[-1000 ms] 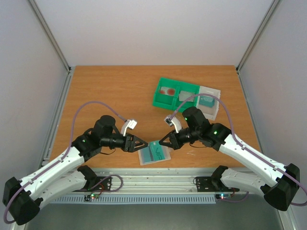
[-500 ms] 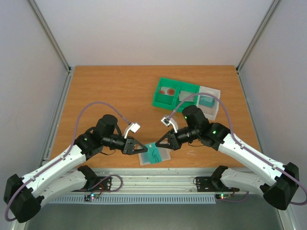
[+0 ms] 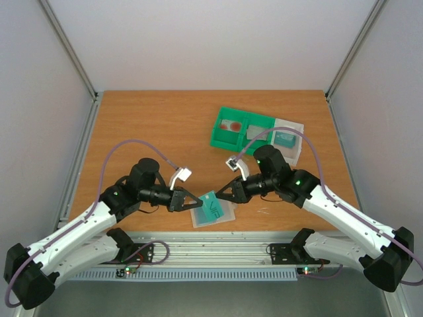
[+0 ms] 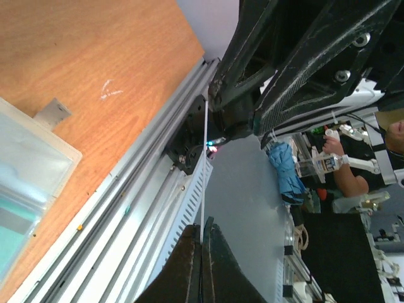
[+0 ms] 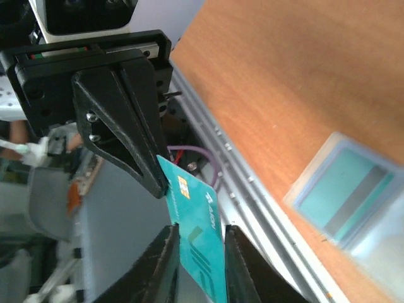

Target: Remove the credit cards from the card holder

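Observation:
A teal credit card [image 3: 209, 197] hangs in the air above the table's front edge, between both grippers. My left gripper [image 3: 191, 201] is shut on its far corner. In the left wrist view the card [image 4: 205, 164] shows edge-on as a thin white line pinched at the left gripper [image 4: 203, 222]. My right gripper [image 5: 199, 230] stands slightly open, its jaws apart on either side of the card's face [image 5: 197, 211]. The translucent card holder [image 3: 217, 215] lies flat on the table below and shows blurred in the right wrist view [image 5: 349, 197], with a teal card inside.
A green two-compartment bin [image 3: 242, 140] stands at the back right, holding a red-marked card [image 3: 230, 125] and a greyish card [image 3: 256, 132]. Beside it is a white tray [image 3: 295, 151] with a teal item. The metal rail [image 3: 218, 247] runs along the front edge.
The left gripper has closed on the teal card's corner. The right gripper, shut on the card before, has parted its jaws. The card sits slightly higher than before.

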`<control>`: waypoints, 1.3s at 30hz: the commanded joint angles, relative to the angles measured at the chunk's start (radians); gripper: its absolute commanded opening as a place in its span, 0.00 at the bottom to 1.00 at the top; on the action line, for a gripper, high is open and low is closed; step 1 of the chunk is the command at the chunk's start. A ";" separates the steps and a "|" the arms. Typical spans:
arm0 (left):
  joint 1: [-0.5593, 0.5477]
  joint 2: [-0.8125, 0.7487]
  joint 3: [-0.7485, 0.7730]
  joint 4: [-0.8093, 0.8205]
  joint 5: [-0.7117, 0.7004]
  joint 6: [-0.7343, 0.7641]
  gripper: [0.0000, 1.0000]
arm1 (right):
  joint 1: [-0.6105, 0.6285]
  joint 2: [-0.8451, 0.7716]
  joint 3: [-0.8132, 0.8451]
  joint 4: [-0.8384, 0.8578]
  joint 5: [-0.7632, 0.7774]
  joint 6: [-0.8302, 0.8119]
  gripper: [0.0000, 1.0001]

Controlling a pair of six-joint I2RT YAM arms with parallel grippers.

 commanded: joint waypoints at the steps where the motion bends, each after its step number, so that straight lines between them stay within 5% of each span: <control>1: -0.001 -0.034 0.000 0.103 -0.066 -0.039 0.00 | 0.004 -0.070 0.031 -0.002 0.140 0.080 0.26; 7: -0.002 -0.021 -0.001 0.144 -0.201 -0.120 0.01 | 0.003 -0.125 0.008 0.034 0.306 0.292 0.53; 12: -0.002 -0.026 -0.019 0.237 -0.325 -0.186 0.00 | 0.004 -0.154 -0.041 0.142 0.365 0.465 0.61; 18: -0.001 -0.073 -0.079 0.420 -0.484 -0.356 0.00 | 0.004 -0.150 -0.109 0.222 0.454 0.650 0.61; 27: -0.002 -0.133 -0.114 0.534 -0.643 -0.519 0.00 | 0.018 -0.097 -0.211 0.566 0.387 0.777 0.54; 39: -0.002 -0.162 -0.183 0.610 -0.696 -0.622 0.01 | 0.067 0.016 -0.237 0.808 0.371 0.835 0.39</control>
